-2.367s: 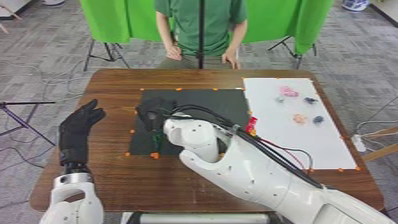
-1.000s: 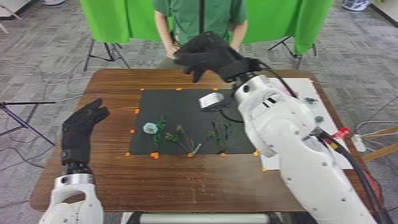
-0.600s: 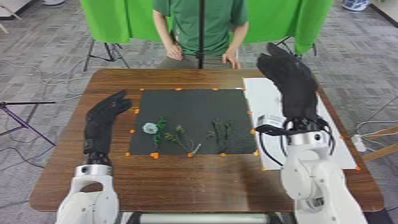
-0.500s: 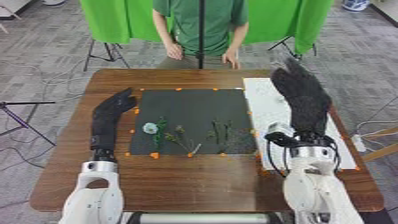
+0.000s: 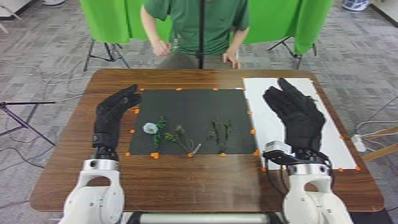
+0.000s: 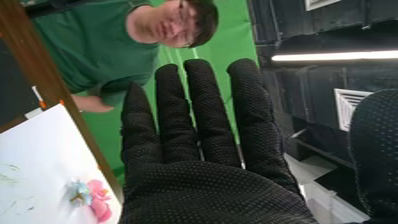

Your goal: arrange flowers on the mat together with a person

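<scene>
In the head view, the right hand (image 5: 298, 112) is over the white sheet (image 5: 336, 159), its fingers straight and nothing in it. The left hand (image 5: 115, 110) is at the left edge of the black mat (image 5: 188, 106), partly curled and empty. On the mat's lower left lies a pale blue-white flower (image 5: 150, 128) with a green stem. Beside it are green stems (image 5: 180, 136), and further right more thin green stems (image 5: 219, 131). In the right wrist view, my right hand (image 6: 209, 187) has straight fingers; a pink flower (image 6: 96, 199) and a light blue one (image 6: 78, 190) lie on the white sheet.
Orange markers (image 5: 155, 155) line the mat's edges. Bare wood of the brown table (image 5: 195, 185) lies between the mat and the robot. A person sits behind the far table edge, with a dark vertical pole in front.
My right hand has swung from over the mat to over the white sheet and risen. The left hand has shifted toward the mat. One of the person's hands has risen slightly to the left.
</scene>
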Controlling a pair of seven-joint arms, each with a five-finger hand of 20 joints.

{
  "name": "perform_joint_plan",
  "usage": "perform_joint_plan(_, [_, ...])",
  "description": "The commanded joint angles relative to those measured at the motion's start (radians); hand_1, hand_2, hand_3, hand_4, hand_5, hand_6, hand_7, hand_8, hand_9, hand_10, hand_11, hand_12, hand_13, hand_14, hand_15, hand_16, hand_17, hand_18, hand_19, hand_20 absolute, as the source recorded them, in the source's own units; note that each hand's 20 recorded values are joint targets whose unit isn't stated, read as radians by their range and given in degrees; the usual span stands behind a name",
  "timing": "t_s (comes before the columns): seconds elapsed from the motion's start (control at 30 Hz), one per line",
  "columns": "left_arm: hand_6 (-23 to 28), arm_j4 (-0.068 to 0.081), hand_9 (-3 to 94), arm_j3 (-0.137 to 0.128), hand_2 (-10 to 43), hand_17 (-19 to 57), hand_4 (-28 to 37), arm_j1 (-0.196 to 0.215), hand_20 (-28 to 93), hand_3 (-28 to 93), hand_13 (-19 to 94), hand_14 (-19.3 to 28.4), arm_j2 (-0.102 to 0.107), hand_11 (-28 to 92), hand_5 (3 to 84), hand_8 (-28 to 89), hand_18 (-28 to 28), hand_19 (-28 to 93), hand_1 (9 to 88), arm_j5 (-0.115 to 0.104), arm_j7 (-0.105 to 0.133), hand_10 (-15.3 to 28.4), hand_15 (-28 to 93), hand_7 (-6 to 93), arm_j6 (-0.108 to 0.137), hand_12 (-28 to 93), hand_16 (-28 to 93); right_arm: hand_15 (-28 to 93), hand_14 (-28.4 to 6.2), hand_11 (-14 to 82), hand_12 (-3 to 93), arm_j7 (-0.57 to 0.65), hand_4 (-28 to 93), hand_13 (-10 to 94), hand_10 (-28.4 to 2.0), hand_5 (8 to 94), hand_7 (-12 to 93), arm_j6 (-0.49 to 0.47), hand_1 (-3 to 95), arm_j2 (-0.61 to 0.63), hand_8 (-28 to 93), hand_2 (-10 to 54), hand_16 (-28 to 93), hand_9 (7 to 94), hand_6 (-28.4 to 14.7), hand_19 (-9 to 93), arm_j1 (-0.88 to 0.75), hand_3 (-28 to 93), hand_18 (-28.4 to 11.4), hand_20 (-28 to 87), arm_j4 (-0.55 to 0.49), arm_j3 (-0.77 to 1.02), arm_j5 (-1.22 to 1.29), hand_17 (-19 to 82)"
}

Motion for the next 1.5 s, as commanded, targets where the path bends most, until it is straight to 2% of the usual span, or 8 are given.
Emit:
perform_joint_plan(0.03, [3.9,-0.004,47.6,-0.003,3.6,8.5,-19.6,0.0,21,68,38,17.4,0.007,20,49.6,-6,12.5,13,26.5,-0.006,0.006,13.6,23,12.6,0.007,15,3,12,-12.8,6.5,14.9,-0.008,-16,37,-14.7,49.9,9,-0.009,7.0,-0.004,-7,4.6,18,50.2,0.1,2,0.004,76,-14.7,32,-0.006,-0.006,0.002,23])
perform_joint_plan(0.37, [4.0,-0.011,47.7,-0.003,3.5,8.5,-19.6,0.007,22,68,39,17.6,0.0,20,49.6,-6,12.6,14,26.3,-0.007,0.007,13.6,24,12.6,0.009,15,3,10,-12.7,4.3,14.1,0.041,-17,32,-14.9,47.9,8,-0.046,6.1,-0.004,-7,5.0,17,44.0,-0.1,1,0.001,76,-15.1,31,-0.002,0.008,-0.026,21])
perform_joint_plan(0.63, [4.0,-0.022,47.7,-0.009,4.5,7.3,-20.1,0.019,23,67,38,17.6,-0.012,20,49.6,-6,13.8,16,26.5,0.002,-0.029,13.6,23,12.4,-0.006,15,3,5,-12.0,2.7,10.4,0.06,-17,25,-14.3,40.7,5,-0.06,3.2,-0.009,-7,6.0,13,35.7,-0.4,0,0.009,74,-14.8,26,0.005,0.02,-0.049,17])
perform_joint_plan(0.8, [3.7,-0.025,47.7,-0.009,7.6,7.1,-21.7,0.016,23,67,38,17.7,-0.014,20,49.8,-6,14.2,17,25.9,0.001,-0.023,13.7,24,12.6,-0.007,15,3,5,-11.6,2.7,10.2,0.065,-17,24,-14.4,39.9,4,-0.067,2.2,-0.008,-7,7.2,12,35.0,-0.4,0,0.014,73,-14.5,25,0.011,0.024,-0.058,16])
perform_joint_plan(1.23, [3.7,-0.023,47.7,-0.011,6.8,6.8,-22.1,0.02,23,68,38,18.0,-0.011,20,49.7,-6,14.4,18,25.2,-0.003,-0.032,13.7,25,12.4,-0.008,15,3,7,-11.4,3.6,10.5,0.049,-18,26,-14.2,40.7,5,-0.015,0.6,-0.001,-7,8.9,12,37.5,-0.5,1,0.005,72,-14.6,25,0.004,0.028,-0.014,17])
perform_joint_plan(1.27, [3.7,-0.023,47.7,0.06,6.8,6.7,-22.1,0.014,23,68,38,18.0,0.11,20,49.7,-6,14.4,18,25.3,-0.093,0.002,13.7,25,12.4,0.099,16,3,7,-11.5,3.6,10.6,0.049,-18,26,-14.3,40.8,6,-0.017,0.7,0.001,-7,8.7,12,37.6,-0.5,1,0.004,72,-14.6,25,0.004,0.026,-0.013,17])
perform_joint_plan(1.3, [3.7,-0.024,47.7,0.076,6.8,6.7,-22.0,0.012,23,67,38,18.0,0.138,20,49.7,-6,14.4,18,25.3,-0.113,0.012,13.7,25,12.3,0.122,16,3,7,-11.5,3.6,10.6,0.052,-18,27,-14.3,40.9,6,-0.019,0.8,0.002,-7,8.6,12,37.7,-0.6,1,0.002,72,-14.6,25,0.001,0.026,-0.015,17])
perform_joint_plan(1.5, [3.8,-0.027,47.7,0.055,6.6,6.8,-21.9,0.021,23,67,38,18.1,0.116,20,49.7,-6,14.4,18,25.4,-0.097,0.003,13.7,25,12.2,0.112,16,3,8,-11.5,3.7,10.8,0.051,-17,27,-14.4,41.3,6,-0.017,1.7,0.004,-7,8.0,12,38.1,-0.7,1,0.003,72,-14.6,25,0.0,0.032,-0.027,18])
